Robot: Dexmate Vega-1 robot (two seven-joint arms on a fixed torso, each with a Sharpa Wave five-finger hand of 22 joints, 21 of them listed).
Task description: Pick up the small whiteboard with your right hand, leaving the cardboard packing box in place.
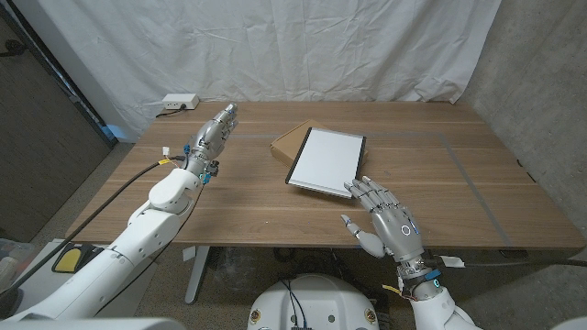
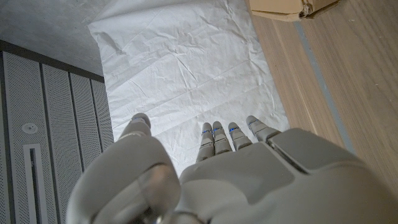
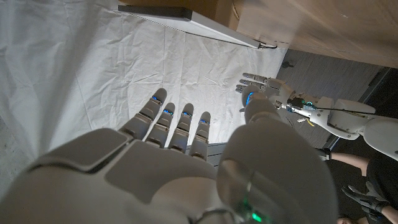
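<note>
Our right robot hand (image 1: 385, 218) hovers at the near edge of the worktop (image 1: 477, 183), fingers spread and reaching forward, holding nothing. We see its fingertips (image 1: 364, 187) just beside the near edge of the small whiteboard (image 1: 326, 160), though we cannot tell whether they touch it. We find the whiteboard in the middle of the worktop, its far part lying on the flat cardboard box (image 1: 290, 140), which pokes out from under it at the far left corner. From the right wrist camera we see the whiteboard's dark-framed edge (image 3: 186, 17) with the box (image 3: 225, 11) against it. Our left robot hand (image 1: 213, 135) is raised over the left part of the worktop, fingers straight and together, holding nothing, well apart from the whiteboard. We also see a white power strip (image 1: 179, 102) at the far left corner, before a white sheet (image 1: 275, 46) hung behind.
</note>
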